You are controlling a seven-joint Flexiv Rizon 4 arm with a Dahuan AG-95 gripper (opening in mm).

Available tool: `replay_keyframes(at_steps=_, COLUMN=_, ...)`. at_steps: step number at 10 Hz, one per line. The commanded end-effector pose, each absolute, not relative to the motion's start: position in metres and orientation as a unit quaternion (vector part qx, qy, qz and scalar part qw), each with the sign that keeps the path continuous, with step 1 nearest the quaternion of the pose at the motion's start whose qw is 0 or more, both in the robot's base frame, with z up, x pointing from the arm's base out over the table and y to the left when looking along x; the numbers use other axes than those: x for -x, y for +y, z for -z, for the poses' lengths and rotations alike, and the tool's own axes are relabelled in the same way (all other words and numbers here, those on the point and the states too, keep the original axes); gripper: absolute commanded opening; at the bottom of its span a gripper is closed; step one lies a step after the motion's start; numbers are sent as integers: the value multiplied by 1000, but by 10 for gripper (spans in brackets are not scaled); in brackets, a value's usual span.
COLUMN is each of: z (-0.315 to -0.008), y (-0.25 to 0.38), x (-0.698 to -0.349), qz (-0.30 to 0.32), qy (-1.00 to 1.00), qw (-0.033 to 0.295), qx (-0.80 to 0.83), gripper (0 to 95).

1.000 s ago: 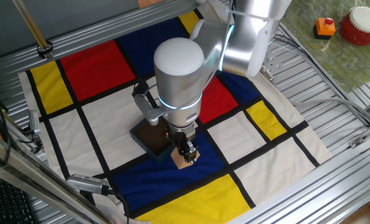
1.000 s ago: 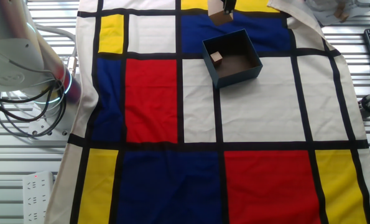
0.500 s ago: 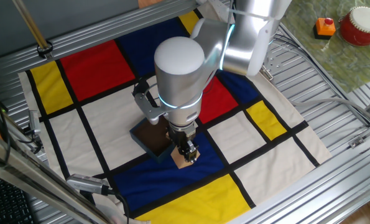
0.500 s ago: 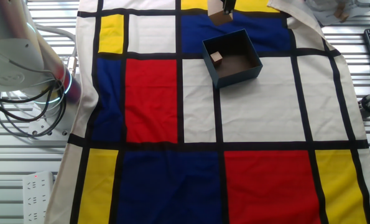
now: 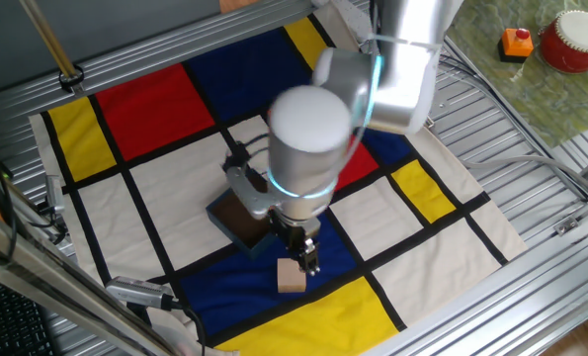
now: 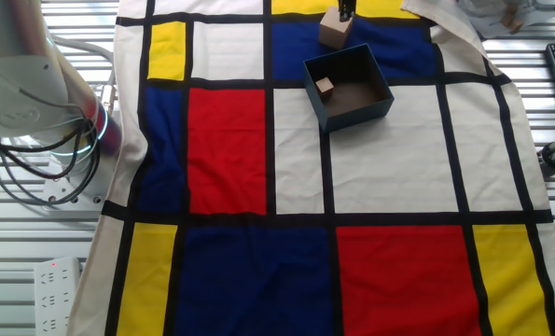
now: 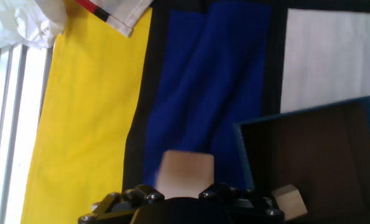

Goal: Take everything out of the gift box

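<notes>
The gift box (image 6: 347, 86) sits on the chequered cloth, dark blue outside and brown inside. One tan wooden block (image 6: 326, 88) lies in its corner and also shows in the hand view (image 7: 289, 200). The second block (image 5: 291, 276) lies on blue cloth just outside the box; it also shows in the other fixed view (image 6: 334, 28) and the hand view (image 7: 185, 173). My gripper (image 5: 309, 260) hovers just above that block, open and holding nothing. The arm hides most of the box (image 5: 236, 220) in one fixed view. In the hand view the box (image 7: 315, 155) is at the right and the gripper (image 7: 181, 198) at the bottom edge.
The cloth (image 6: 258, 140) lies on a slatted metal table (image 5: 531, 198). A red pot (image 5: 573, 40) and an orange object (image 5: 516, 43) stand on a side surface at the far right. Cables (image 6: 44, 159) hang by the arm's base. Crumpled white material (image 7: 17, 25) lies past the cloth's edge.
The gripper has let go of the block; the block now lies free on the blue cloth beside the box. The arm is blurred from motion.
</notes>
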State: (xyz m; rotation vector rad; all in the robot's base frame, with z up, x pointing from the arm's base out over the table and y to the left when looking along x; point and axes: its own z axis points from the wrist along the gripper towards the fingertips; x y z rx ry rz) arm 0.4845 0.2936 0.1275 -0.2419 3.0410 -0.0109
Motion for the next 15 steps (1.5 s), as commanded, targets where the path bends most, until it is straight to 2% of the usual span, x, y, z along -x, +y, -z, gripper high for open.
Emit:
replay_keyframes(at_steps=1, z=-125, y=286, x=-488, qz=1, qy=994, qw=44, qx=96, gripper=760)
replay_keyframes(at_steps=2, z=-124, y=281, x=-490, qz=-2, qy=994, qw=43, qx=101, gripper=760)
replay_keyframes(at_steps=3, z=-120, y=266, x=-495, qz=-1, qy=991, qw=45, qx=126, gripper=570)
replay_keyframes(at_steps=4, z=-120, y=259, x=-497, qz=-3, qy=990, qw=46, qx=135, gripper=760)
replay_keyframes(at_steps=9, z=-133, y=220, x=-504, qz=-7, qy=987, qw=39, qx=158, gripper=760)
replay_keyframes(at_steps=10, z=-131, y=217, x=-505, qz=-7, qy=987, qw=34, qx=156, gripper=570)
replay_keyframes(at_steps=11, z=-131, y=217, x=-505, qz=-7, qy=987, qw=34, qx=156, gripper=570)
replay_keyframes(at_steps=12, z=-127, y=202, x=-505, qz=-12, qy=987, qw=33, qx=157, gripper=380)
replay_keyframes(at_steps=15, z=-129, y=186, x=-501, qz=-17, qy=987, qw=38, qx=157, gripper=380)
